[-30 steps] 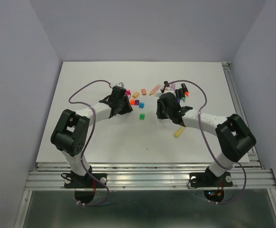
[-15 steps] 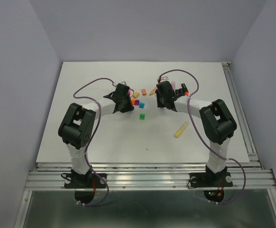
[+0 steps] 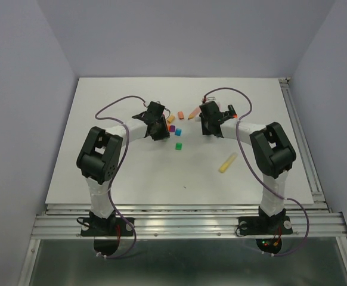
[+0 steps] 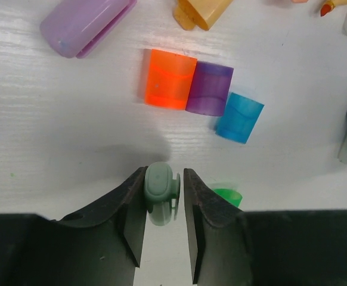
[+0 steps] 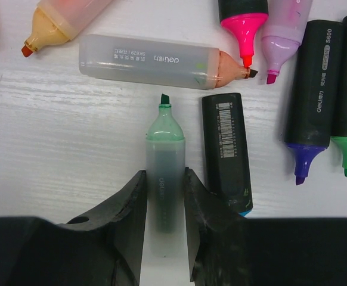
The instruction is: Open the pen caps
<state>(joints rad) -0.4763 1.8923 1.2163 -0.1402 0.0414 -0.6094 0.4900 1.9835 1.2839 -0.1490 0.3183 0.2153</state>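
Observation:
My left gripper is opening and letting go of a mint pen cap just above the table; in the top view it sits beside the loose caps. Orange, purple and blue caps lie in a row ahead of it. A green cap lies by its right finger. My right gripper is shut on an uncapped mint pen, tip pointing away, low over the table. In the top view it is at the pen group.
A lilac cap and a peach cap lie beyond the row. Uncapped pens surround the right gripper: a clear peach-tipped one, a black barrel, and pink, lilac and purple-tipped ones. A yellow pen lies apart.
My right gripper has moved away from me to the pen group at the back. My left gripper has shifted slightly right and back, to the loose caps.

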